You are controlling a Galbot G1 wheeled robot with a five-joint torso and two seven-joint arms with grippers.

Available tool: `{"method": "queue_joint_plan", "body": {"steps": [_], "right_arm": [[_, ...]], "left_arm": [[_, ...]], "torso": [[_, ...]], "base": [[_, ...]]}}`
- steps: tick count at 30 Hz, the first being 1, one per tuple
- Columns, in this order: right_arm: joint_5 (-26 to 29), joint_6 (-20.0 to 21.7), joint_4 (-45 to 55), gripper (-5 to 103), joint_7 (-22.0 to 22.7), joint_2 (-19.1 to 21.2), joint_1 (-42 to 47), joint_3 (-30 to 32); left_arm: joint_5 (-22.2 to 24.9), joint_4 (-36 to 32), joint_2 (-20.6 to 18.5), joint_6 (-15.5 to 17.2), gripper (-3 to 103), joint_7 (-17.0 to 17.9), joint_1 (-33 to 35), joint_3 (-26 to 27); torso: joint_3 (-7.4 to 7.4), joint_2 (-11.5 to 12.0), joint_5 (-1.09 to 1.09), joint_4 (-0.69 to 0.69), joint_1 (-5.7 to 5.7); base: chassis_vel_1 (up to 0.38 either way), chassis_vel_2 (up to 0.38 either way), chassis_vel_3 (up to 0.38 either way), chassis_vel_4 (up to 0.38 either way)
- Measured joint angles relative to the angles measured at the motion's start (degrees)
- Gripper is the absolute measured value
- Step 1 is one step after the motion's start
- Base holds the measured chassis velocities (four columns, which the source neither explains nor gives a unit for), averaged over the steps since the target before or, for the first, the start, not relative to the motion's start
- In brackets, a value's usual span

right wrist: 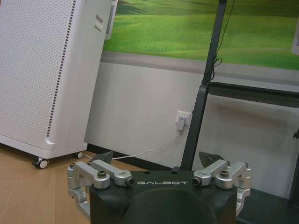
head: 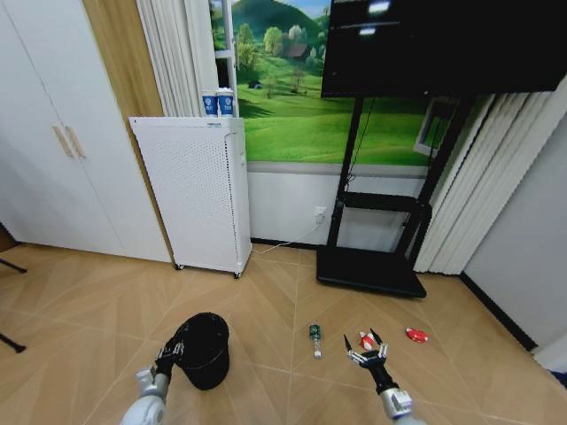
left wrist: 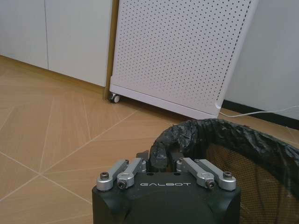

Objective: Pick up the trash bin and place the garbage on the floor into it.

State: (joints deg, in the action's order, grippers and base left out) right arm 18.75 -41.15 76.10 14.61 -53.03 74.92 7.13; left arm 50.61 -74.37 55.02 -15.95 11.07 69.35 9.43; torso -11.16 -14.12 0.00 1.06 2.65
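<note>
Gripping the bin (head: 203, 349) rim on the floor, the left gripper (head: 166, 354) is clamped; the right gripper (head: 368, 353) hangs spread beside the can (head: 365, 340), bottle (head: 314, 337) and wrapper (head: 416, 335) nearby.

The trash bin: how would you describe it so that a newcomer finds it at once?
Start at the tall white perforated unit by the wall and come forward over the wooden floor. The trash bin stands there, the left gripper shut on its rim: round, black, bag-lined, much lower than the unit.
</note>
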Motion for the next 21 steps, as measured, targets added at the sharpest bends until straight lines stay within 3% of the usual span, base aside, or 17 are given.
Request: {"method": "queue_joint_plan", "body": {"steps": [2,4,5,17,19,21], "right_arm": [[-0.1,0.0,0.4,100,0.0,0.1,0.2,0.5],[-0.1,0.0,0.5,100,0.0,0.2,0.3,0.7],[-0.1,-0.1,0.6,100,0.0,0.3,0.4,1.0],[0.7,-0.5,1.8,100,0.0,1.1,-0.8,1.5],[1.8,0.8,2.4,100,1.6,1.4,-4.0,0.0],[2.0,1.1,2.4,100,2.0,1.4,-4.8,-0.5]], "left_arm": [[0.0,-0.5,0.0,-0.2,15,-0.6,0.6,0.1],[0.0,-0.5,0.1,-0.3,15,-0.6,0.7,0.2],[0.0,-0.8,0.2,-0.6,8,-0.7,0.9,0.4],[-0.5,-4.4,-0.8,-0.5,8,0.3,1.4,2.5],[2.2,-10.1,-5.8,0.5,8,2.9,1.1,4.9],[3.0,-11.5,-7.3,0.8,8,3.7,1.1,5.9]], "torso": [[-0.01,0.0,-0.03,0.01,0.01],[-0.01,0.0,-0.04,0.01,0.01],[-0.01,0.0,-0.04,0.01,0.01],[-0.02,0.0,-0.03,0.01,0.01],[-0.02,0.0,-0.02,0.00,0.02],[-0.02,0.0,0.02,0.00,0.02]], "base": [[0.000,0.000,0.000,0.000],[0.000,0.000,0.000,0.000],[0.000,0.000,0.000,0.000],[0.000,0.000,0.000,0.000],[0.000,0.000,0.000,0.000],[0.000,0.000,0.000,0.000]]}}
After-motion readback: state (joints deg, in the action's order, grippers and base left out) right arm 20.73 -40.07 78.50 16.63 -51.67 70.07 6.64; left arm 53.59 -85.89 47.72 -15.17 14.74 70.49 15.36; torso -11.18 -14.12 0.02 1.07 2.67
